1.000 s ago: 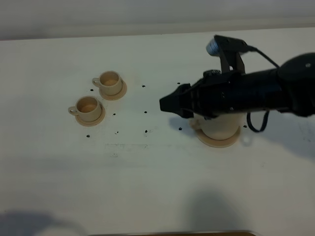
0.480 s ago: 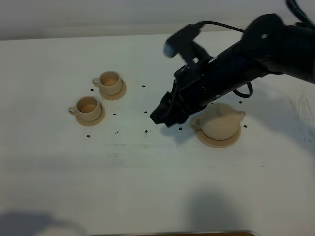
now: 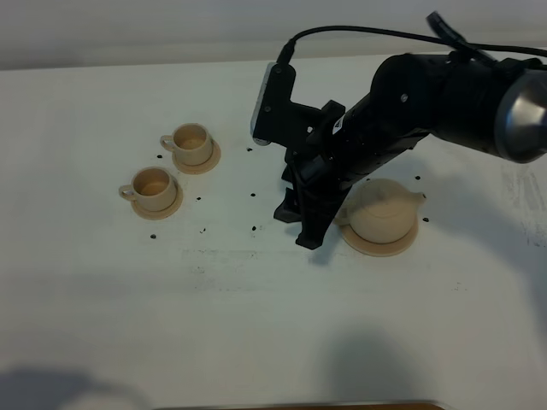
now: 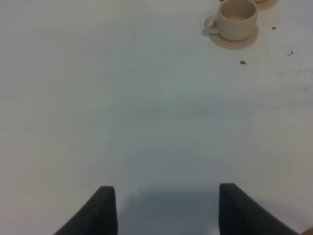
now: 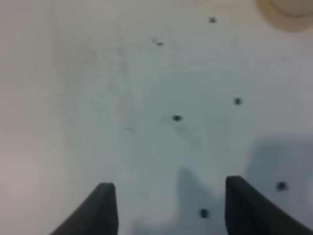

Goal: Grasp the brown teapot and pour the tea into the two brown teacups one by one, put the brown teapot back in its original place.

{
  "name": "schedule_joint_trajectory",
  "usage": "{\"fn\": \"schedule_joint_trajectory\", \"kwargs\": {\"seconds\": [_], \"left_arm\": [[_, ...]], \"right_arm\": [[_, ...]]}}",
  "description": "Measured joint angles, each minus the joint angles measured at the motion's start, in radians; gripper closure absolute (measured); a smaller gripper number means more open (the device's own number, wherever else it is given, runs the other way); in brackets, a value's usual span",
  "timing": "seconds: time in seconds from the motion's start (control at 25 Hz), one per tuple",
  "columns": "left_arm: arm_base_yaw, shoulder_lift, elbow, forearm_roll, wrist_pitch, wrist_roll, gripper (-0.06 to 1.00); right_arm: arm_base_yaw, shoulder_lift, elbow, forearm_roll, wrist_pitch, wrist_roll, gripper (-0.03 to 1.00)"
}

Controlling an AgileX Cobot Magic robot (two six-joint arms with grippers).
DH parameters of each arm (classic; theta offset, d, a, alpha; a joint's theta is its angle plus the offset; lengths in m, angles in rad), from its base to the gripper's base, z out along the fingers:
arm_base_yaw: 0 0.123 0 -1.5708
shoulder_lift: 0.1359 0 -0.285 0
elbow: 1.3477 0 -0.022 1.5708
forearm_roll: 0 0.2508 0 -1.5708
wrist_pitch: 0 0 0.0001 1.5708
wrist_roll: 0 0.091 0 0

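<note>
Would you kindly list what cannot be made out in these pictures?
Teapot: in the high view the right arm covers its left side.
Cups: high view, too small to tell whether they hold tea.
Tan rim: right wrist view, blurred and cut off by the edge; saucer or coaster, unclear.
Second saucer: left wrist view, cut off by the edge.
Left arm: outside the high view; only its open tool shows, left wrist view.

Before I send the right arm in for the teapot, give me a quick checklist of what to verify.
1. Brown teapot upright on its coaster: ok.
2. Right gripper jaws open, empty: ok.
3. Right gripper over the teapot: not ok, it points down beside it.
4. Far teacup and near teacup upright: ok.
5. Left gripper open, empty: ok.
6. Tea level in teacups: cannot tell.
</note>
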Motion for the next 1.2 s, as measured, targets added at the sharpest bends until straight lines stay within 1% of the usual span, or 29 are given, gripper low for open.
{"fn": "schedule_joint_trajectory", "kwargs": {"seconds": [0.16,0.32,0.48,0.72,0.96,1.2], "left_arm": [[0.000,0.000,0.000,0.000,0.000,0.000,0.42],[0.000,0.000,0.000,0.000,0.000,0.000,0.42],[0.000,0.000,0.000,0.000,0.000,0.000,0.42],[0.000,0.000,0.000,0.000,0.000,0.000,0.42],[0.000,0.000,0.000,0.000,0.000,0.000,0.42],[0.000,0.000,0.000,0.000,0.000,0.000,0.42]], "right_arm": [[0.001,0.042,-0.030,-0.071,-0.004,-0.010,0.50],[0.002,0.089,-0.072,-0.142,0.035,-0.010,0.50],[0.003,0.109,-0.075,-0.207,0.065,-0.009,0.50],[0.003,0.136,-0.077,-0.246,0.069,-0.008,0.50],[0.000,0.163,-0.077,-0.301,0.063,0.022,0.52],[-0.023,0.164,-0.077,-0.317,0.060,0.024,0.53]]}}
